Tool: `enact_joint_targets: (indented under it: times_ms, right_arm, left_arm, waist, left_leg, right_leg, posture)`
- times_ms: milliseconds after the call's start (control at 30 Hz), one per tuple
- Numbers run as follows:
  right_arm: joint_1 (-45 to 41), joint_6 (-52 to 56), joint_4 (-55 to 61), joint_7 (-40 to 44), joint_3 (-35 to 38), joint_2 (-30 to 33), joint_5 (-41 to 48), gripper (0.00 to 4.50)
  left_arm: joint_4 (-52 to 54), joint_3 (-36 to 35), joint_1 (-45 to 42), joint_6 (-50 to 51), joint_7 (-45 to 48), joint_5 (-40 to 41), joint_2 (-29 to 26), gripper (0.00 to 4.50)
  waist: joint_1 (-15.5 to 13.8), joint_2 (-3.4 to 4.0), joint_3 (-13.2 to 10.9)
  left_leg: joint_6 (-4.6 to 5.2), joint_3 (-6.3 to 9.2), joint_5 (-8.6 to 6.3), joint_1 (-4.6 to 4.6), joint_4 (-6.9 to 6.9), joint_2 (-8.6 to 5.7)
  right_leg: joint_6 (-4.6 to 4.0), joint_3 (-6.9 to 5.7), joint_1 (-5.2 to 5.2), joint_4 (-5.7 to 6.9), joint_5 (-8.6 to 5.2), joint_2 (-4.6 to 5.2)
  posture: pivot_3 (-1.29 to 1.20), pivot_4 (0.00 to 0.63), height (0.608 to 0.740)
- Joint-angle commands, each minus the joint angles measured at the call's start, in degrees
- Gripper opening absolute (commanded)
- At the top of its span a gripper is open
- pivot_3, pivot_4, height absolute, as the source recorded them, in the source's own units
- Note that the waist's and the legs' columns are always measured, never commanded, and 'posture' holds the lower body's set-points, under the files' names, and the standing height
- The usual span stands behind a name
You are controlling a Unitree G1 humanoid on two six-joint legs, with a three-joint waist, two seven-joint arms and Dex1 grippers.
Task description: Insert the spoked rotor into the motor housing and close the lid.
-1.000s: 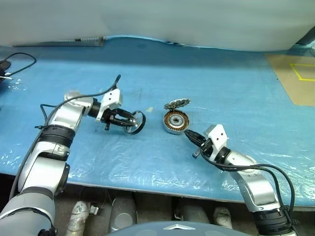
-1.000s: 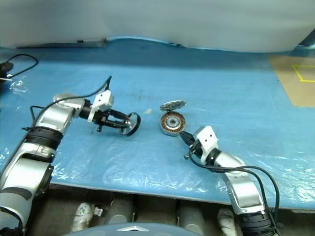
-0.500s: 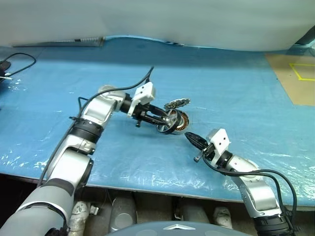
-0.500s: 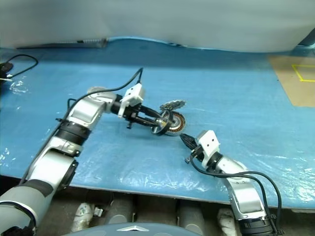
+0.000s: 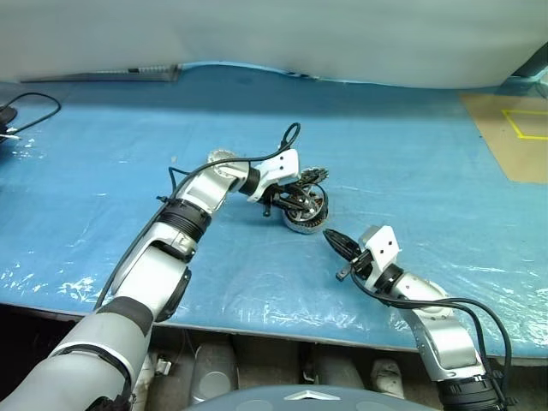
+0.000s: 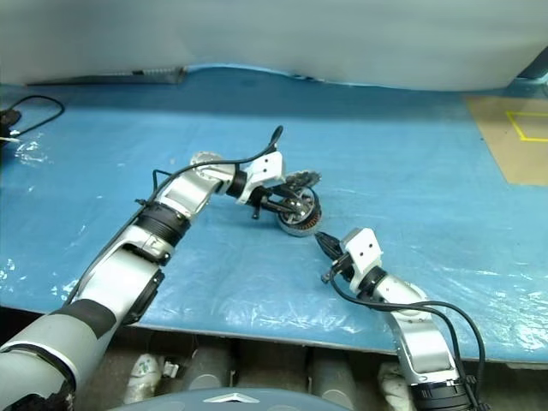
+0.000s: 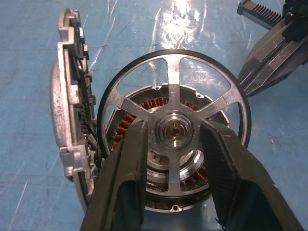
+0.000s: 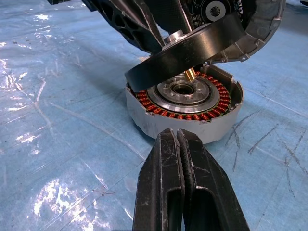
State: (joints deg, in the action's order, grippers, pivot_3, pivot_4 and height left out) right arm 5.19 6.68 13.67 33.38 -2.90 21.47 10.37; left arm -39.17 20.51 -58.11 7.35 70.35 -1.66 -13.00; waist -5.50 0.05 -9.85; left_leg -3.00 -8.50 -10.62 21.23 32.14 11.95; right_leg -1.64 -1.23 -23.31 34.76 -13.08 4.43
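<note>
The left gripper (image 7: 171, 144) has its 2 black fingers (image 7: 122, 173) partly open and pinched on the middle hub of the spoked rotor (image 7: 173, 98). It holds the wheel in the air right over the motor housing (image 8: 185, 103), tilted, with its dark rim above the ring of orange wire. A small gold pin sticks down from the wheel toward the silver middle of the cup, but I cannot tell if it touches. The motor housing sits on the blue table cover (image 5: 411, 163), near the middle of the table. The lid (image 7: 65, 106) stands up open at the edge of the cup, and its toothed inside faces the wheel. From the head camera, the left arm reaches across to the cup (image 5: 306, 214) from the robot's left side. The right gripper (image 8: 180, 139) has its fingers pressed tight together with nothing between them. It rests low by the table, just beside the cup on the near side, pointing at it.
</note>
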Motion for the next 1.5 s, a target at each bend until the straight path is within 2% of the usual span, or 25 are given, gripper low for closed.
enact_joint_targets:
  times_ms: [33,1500]
  right_arm:
    - [-0.5,-1.5,0.6,-0.4,-0.1,-0.4,0.0,0.0]
    - [-1.3,-1.1,-1.2,-0.4,-0.8,-0.4,-1.9,0.0]
  left_arm:
    - [-0.9,0.2,-1.6,-1.9,-0.3,-1.2,-0.1,1.34]
    - [-6.2,0.5,-4.9,-6.4,4.3,-5.7,-1.9,1.34]
  waist:
    - [0.0,0.0,0.0]
    - [0.0,-0.02,0.0]
  left_leg:
    - [0.0,0.0,0.0,0.0,0.0,0.01]
    - [-0.06,0.0,-0.04,-0.02,-0.03,0.02]
  right_leg:
    - [0.0,0.0,0.0,0.0,0.0,0.0]
    - [-0.01,-0.01,0.0,-0.03,-0.01,0.0]
  posture:
    - [0.0,0.15,0.74]
    - [0.0,0.15,0.74]
